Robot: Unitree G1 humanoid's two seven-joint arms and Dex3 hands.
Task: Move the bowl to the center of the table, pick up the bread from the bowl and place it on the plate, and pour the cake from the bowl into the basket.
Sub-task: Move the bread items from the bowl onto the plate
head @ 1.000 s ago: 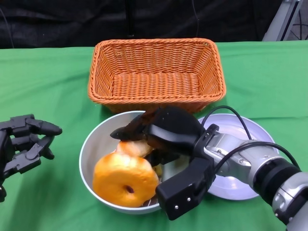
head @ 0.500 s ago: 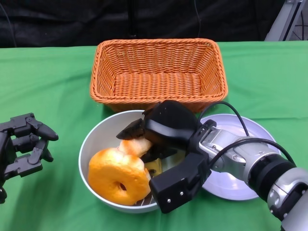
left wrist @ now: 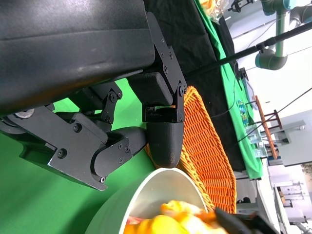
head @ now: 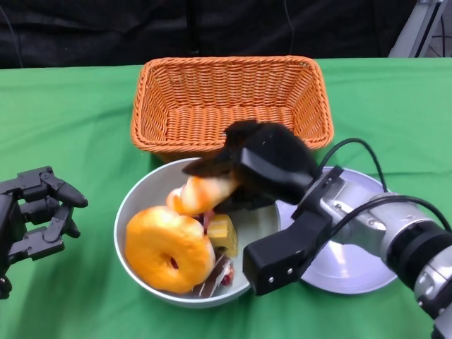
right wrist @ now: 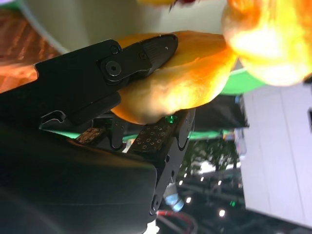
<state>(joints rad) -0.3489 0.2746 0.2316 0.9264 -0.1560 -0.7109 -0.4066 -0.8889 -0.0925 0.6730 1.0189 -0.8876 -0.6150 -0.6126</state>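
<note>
— Holding anything, the right hand (head: 265, 169)?
— Yes, fingers (right wrist: 141, 51) pinch the bread (head: 205, 192) above the bowl (head: 134, 205), frame centre, plate (head: 353, 272) lower right.
— Left hand (head: 35, 212)?
— Empty, fingers nearly closed, lower left above the desk (head: 70, 127).

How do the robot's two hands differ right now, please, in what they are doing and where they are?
The right hand grips a piece of bread above the bowl; the left hand holds nothing, its fingers curled and nearly closed. The right hand is over the bowl, in front of the basket; the left hand is over the green cloth, apart from the bowl. Both are black.
</note>
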